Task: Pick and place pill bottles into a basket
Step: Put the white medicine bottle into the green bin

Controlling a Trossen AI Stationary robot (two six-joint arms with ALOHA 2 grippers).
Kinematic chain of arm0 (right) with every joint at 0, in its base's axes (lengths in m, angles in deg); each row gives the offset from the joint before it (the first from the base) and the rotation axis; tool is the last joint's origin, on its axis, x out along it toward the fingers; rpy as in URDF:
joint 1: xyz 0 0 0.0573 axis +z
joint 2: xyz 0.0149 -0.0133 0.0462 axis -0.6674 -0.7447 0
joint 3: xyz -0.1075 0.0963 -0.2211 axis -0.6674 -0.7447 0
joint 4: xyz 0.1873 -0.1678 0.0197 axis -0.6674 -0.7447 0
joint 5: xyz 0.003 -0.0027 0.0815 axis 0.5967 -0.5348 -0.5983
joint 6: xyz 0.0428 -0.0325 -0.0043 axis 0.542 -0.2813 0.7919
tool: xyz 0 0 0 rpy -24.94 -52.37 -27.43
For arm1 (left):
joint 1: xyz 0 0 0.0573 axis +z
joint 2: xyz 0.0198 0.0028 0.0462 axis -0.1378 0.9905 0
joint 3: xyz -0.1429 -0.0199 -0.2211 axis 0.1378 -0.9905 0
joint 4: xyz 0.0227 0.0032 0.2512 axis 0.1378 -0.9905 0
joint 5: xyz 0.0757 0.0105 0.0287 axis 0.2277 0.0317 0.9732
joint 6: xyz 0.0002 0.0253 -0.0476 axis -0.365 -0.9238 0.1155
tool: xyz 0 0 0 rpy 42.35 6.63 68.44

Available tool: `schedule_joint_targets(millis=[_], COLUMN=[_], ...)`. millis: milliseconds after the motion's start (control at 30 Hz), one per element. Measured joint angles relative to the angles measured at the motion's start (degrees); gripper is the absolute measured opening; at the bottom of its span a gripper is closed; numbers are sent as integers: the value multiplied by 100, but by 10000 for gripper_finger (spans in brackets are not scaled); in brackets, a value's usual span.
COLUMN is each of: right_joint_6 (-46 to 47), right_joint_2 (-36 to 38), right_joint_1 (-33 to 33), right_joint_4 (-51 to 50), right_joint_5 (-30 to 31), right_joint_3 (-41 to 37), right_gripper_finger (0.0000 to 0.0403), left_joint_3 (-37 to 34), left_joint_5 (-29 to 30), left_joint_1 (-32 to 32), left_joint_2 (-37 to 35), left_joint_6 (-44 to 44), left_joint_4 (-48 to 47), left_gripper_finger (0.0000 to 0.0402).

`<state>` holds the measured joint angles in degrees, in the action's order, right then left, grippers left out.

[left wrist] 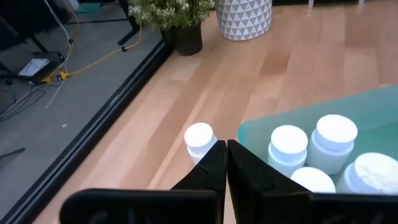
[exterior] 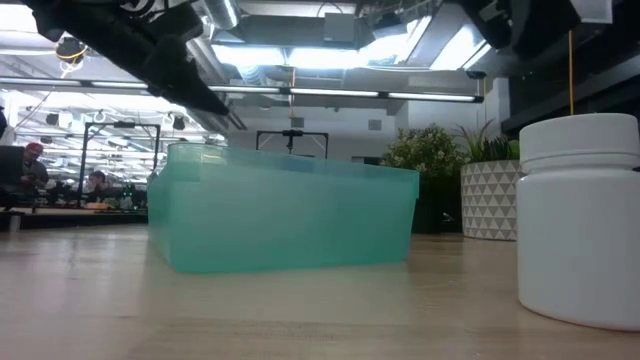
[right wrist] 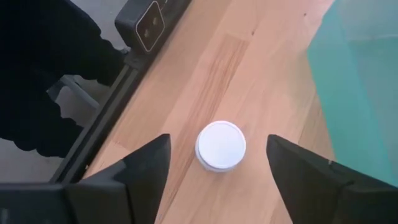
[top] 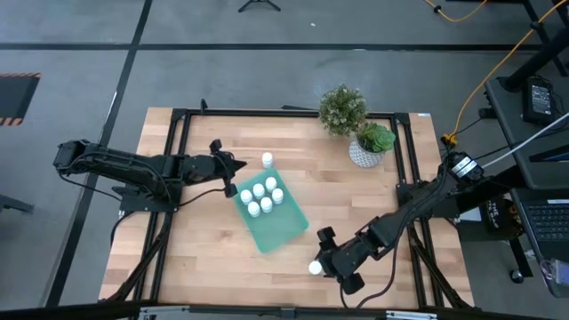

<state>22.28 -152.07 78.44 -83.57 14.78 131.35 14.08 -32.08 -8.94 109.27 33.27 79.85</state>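
The teal basket (top: pixel 271 222) sits mid-table holding six pill bottles (top: pixel 263 199). One loose pill bottle (right wrist: pixel 220 146) stands upright near the table's front edge, between the spread jaws of your right gripper (right wrist: pixel 217 163). Centre the jaws on its body before closing. Your left gripper (left wrist: pixel 226 163), clenched empty, hovers beside another bottle (left wrist: pixel 199 140) outside the basket.

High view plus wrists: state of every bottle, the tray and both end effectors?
Basket: on the table, holding six bottles at its far end.
Six bottles in basket: upright, capped, clustered.
Bottle by basket: upright on the table, outside the far corner.
Bottle at near edge: upright on the table, not gripped.
Left end effector: shut, empty, between basket and nearby bottle.
Right end effector: open, fingers either side of the near-edge bottle, apart from it.
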Motion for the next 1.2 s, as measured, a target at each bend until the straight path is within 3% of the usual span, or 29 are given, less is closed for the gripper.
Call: schedule_joint_targets(millis=[167, 400, 800, 1200], right_joint_6=[197, 285, 450, 420], right_joint_2=[2, 0, -31, -531], right_joint_1=[0, -29, -102, -103], right_joint_4=[333, 1538, 1771, 2184], right_joint_5=[2, 2, 9, 7], right_joint_3=[-296, -1027, -1126, -1124], right_gripper_finger=[269, 262, 261, 261], left_joint_3=[0, 0, 0, 0], left_joint_5=[-58, -63, -63, -63], left_joint_1=[0, 0, 0, 0], left_joint_2=[0, 0, 0, 0], left_joint_6=[0, -9, -19, -20], left_joint_4=[-31, -31, -49, -71], left_gripper_finger=[3, 4, 1, 12])
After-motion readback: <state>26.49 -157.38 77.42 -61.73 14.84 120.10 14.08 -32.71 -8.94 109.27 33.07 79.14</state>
